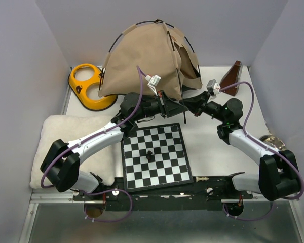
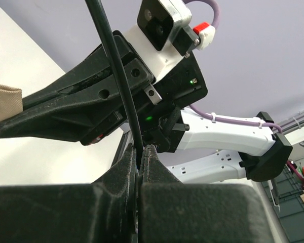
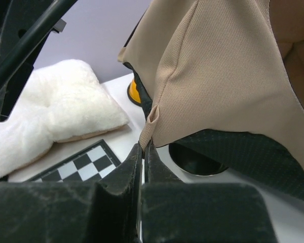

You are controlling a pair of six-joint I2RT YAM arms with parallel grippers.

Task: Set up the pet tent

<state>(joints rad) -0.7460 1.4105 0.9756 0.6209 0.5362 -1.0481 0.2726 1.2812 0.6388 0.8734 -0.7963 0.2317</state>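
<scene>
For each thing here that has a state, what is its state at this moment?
pet tent, raised as a dome at the far side
left gripper, shut on a pole
right gripper, shut on the pet tent's fabric corner
chessboard, lying open and flat
black chess piece, upright on the chessboard

The pet tent (image 1: 147,58) stands behind the chessboard (image 1: 156,156); left tool (image 1: 168,103) and right tool (image 1: 189,106) meet at the tent's near edge.

- Bright, even light from above; soft shadow under the tan fabric tent (image 1: 142,55).
- Wrist views: black gripper fingers (image 2: 121,177) nearest the lens blur; fluffy white cushion (image 3: 55,116) beside the tent looks washed out.
</scene>
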